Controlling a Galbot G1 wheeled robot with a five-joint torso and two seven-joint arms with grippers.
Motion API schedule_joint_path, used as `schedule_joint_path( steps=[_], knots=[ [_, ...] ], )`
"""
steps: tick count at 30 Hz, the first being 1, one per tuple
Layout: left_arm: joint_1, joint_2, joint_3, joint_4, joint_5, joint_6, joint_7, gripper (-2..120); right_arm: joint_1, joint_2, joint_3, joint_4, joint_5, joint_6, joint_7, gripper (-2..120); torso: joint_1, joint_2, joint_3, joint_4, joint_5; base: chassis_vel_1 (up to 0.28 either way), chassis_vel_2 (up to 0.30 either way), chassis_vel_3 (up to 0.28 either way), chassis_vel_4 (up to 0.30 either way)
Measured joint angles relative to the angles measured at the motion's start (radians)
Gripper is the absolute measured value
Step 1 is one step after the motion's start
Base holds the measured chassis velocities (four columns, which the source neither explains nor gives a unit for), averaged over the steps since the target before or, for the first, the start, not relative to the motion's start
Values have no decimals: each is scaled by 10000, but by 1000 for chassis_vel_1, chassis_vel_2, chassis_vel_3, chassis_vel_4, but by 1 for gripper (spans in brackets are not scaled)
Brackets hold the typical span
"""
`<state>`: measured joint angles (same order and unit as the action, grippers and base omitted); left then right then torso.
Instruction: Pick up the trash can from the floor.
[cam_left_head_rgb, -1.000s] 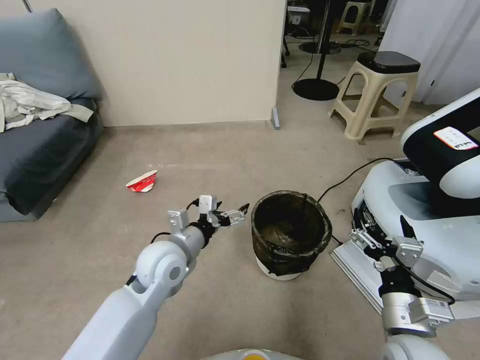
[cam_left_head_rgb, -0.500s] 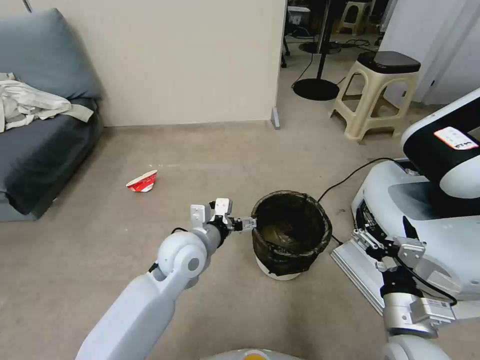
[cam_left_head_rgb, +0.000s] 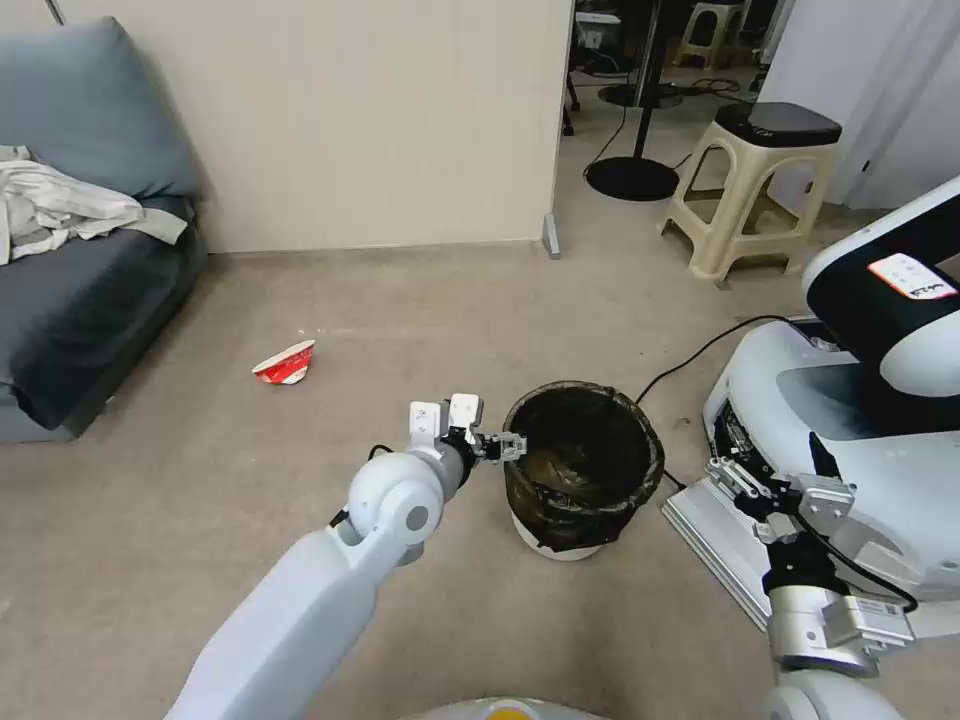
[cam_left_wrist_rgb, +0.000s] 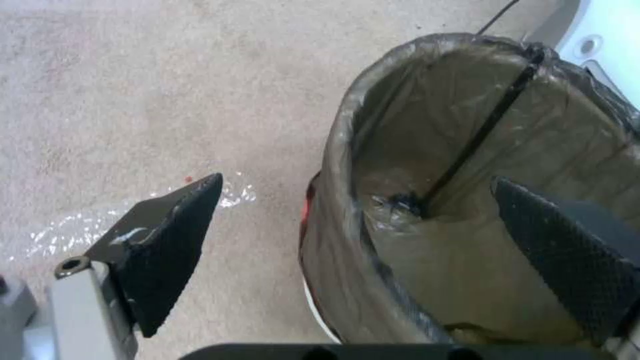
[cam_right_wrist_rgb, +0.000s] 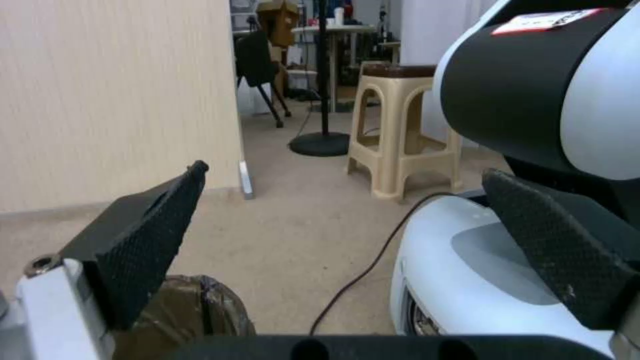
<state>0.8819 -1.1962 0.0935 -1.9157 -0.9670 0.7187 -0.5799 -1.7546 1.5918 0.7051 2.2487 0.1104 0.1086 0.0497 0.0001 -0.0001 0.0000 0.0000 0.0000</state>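
My left gripper (cam_left_head_rgb: 508, 445) is spread wide at the near-left rim of the bin (cam_left_head_rgb: 582, 465), gripping nothing. In the left wrist view one finger (cam_left_wrist_rgb: 175, 235) hangs outside the bin (cam_left_wrist_rgb: 467, 200) over the floor (cam_left_wrist_rgb: 133, 90), and the other finger (cam_left_wrist_rgb: 567, 255) sits inside the mouth, so the bagged rim stands between the two pads. I cannot tell whether either pad touches the bag. My left arm (cam_left_head_rgb: 330, 590) reaches forward from low in the head view to that rim.

The bin stands upright on the floor (cam_left_head_rgb: 400, 300), just ahead of me and a little to the right. Its dark bag is folded over the rim, with white plastic showing at its foot.

My right gripper (cam_left_head_rgb: 775, 480) is parked low on my right, fingers apart and empty, close to a white and black machine (cam_left_head_rgb: 880, 380). From its wrist camera the bin's bag (cam_right_wrist_rgb: 193, 310) shows below one finger.

A black cable (cam_left_head_rgb: 700, 350) runs across the floor from behind the bin towards the machine. A crushed cup (cam_left_head_rgb: 285, 362) lies well to the left of the bin. A stool (cam_left_head_rgb: 760, 180) stands beyond on the right, and a sofa (cam_left_head_rgb: 80, 290) against the wall on the left.
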Motion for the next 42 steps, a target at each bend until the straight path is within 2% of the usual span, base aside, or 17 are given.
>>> schedule_joint_path(
  steps=[9,18,42],
  knots=[
    [-902,-123,576,693,-607,43,-468,100,35,-3,11,-33,18,0,34,100,0,0,0,0,1,0,0,0,0],
    [-1292,-198,864,1323,-788,63,-597,100,95,-5,34,-118,35,-9,70,100,0,0,0,0,0,0,0,0,0],
    [-1673,-267,1352,2090,-1319,139,-1005,99,138,-4,52,-167,37,-42,110,100,-1,0,1,0,0,0,0,0,0]
  ],
)
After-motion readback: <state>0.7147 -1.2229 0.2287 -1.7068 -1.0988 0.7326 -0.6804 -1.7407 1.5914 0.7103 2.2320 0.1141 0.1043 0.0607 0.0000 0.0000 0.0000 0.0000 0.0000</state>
